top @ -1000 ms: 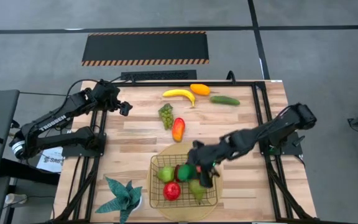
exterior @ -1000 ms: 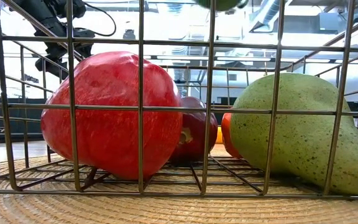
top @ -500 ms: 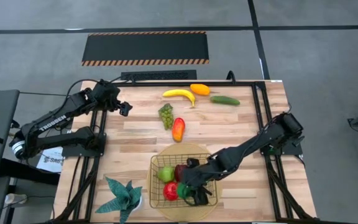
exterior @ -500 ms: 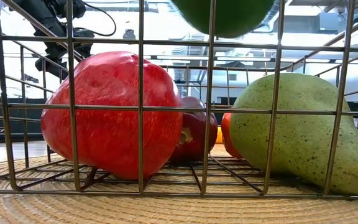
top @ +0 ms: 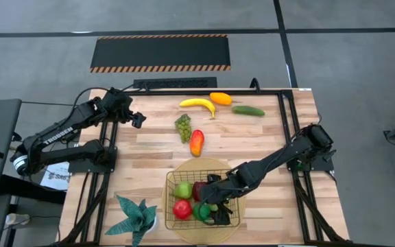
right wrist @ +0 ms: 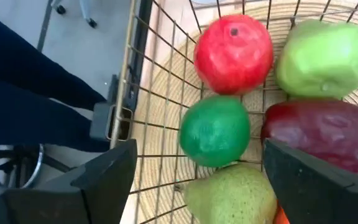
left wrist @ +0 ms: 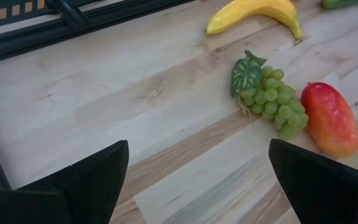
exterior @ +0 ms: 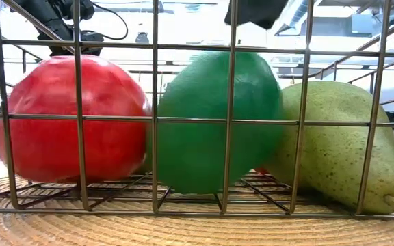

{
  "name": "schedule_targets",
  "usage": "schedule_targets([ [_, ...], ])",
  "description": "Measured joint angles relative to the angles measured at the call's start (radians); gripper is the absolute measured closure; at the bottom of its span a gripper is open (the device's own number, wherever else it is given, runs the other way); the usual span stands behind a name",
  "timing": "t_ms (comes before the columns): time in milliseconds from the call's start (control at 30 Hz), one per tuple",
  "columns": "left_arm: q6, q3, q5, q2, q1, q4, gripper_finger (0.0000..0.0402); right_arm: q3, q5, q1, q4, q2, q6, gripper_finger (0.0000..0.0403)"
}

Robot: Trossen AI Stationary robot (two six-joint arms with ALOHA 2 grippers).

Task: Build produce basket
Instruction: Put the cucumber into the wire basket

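Note:
The dark wire basket (top: pixel 171 180) sits on a round tan mat. On its floor lie a red apple (right wrist: pixel 233 53), a green apple (right wrist: pixel 325 56), a dark red fruit (right wrist: pixel 319 134), a lime (right wrist: pixel 215 130) and a pear (right wrist: pixel 232 196). In the low view the lime (exterior: pixel 217 123) rests between the red apple (exterior: pixel 67 119) and the pear (exterior: pixel 340 150). My right gripper (top: pixel 214 208) hangs open just above the lime (top: pixel 201 211), its dark tip (exterior: pixel 255 10) clear of it. My left gripper (top: pixel 137 120) waits open near the table's far left. Banana (top: pixel 199 104), cucumber (top: pixel 247 110), grapes (top: pixel 183 127) and mango (top: pixel 197 142) lie on the table.
An orange-yellow fruit (top: pixel 220 98) lies by the banana at the far edge. A teal leafy plant (top: pixel 134 216) stands left of the basket at the near edge. The tan mat's edge lies between the basket and the mango. A person's dark-clothed leg (right wrist: pixel 30 93) shows beyond the near table edge.
My right gripper has come down into the basket toward the table's near edge, bringing the lime with it. The lime now lies on the basket floor between the red apple and the pear, apart from the gripper. The red apple has shifted toward the table's left.

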Motion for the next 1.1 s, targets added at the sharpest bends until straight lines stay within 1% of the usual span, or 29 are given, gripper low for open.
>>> schedule_targets([
  [100,0.011,0.000,0.000,0.000,0.000,0.003,0.0028,0.068,0.023,-0.041,-0.107,-0.060,-0.038,0.0045],
  [233,0.014,0.000,-0.001,0.000,0.000,0.003,0.0028,0.126,0.177,-0.119,-0.337,-0.159,-0.137,0.0052],
  [300,0.013,0.000,-0.001,0.000,0.000,0.003,0.0028,0.128,0.240,-0.176,-0.416,-0.221,-0.164,0.0054],
  [400,0.007,0.000,-0.002,0.000,0.000,0.003,0.0028,0.127,0.297,-0.283,-0.531,-0.320,-0.202,0.0056],
  [500,0.006,0.000,-0.002,0.000,0.000,0.006,0.0028,0.093,0.362,-0.406,-0.627,-0.391,-0.275,0.0057],
  [600,0.003,0.000,-0.003,0.000,0.000,0.007,0.0028,0.002,0.369,-0.535,-0.619,-0.459,-0.361,0.0057],
  [733,-0.013,0.000,-0.009,0.000,0.000,0.007,0.0028,-0.194,0.362,-0.703,-0.557,-0.523,-0.505,0.0058],
  [767,-0.014,0.000,-0.010,0.000,0.000,0.008,0.0028,-0.251,0.344,-0.750,-0.519,-0.534,-0.542,0.0058],
  [833,-0.025,0.000,-0.015,0.000,0.000,0.010,0.0028,-0.359,0.272,-0.847,-0.431,-0.553,-0.598,0.0058],
  [900,-0.032,0.000,-0.029,0.000,0.000,0.010,0.0028,-0.456,0.210,-0.947,-0.331,-0.555,-0.647,0.0058],
  [967,-0.032,0.000,-0.035,0.000,0.001,0.010,0.0028,-0.528,0.203,-1.031,-0.257,-0.534,-0.697,0.0058],
  [1033,-0.033,0.000,-0.037,0.000,0.001,0.011,0.0028,-0.567,0.198,-1.101,-0.196,-0.497,-0.746,0.0058],
  [1100,-0.034,0.000,-0.042,0.000,0.001,0.011,0.0028,-0.576,0.170,-1.157,-0.160,-0.449,-0.793,0.0058],
])
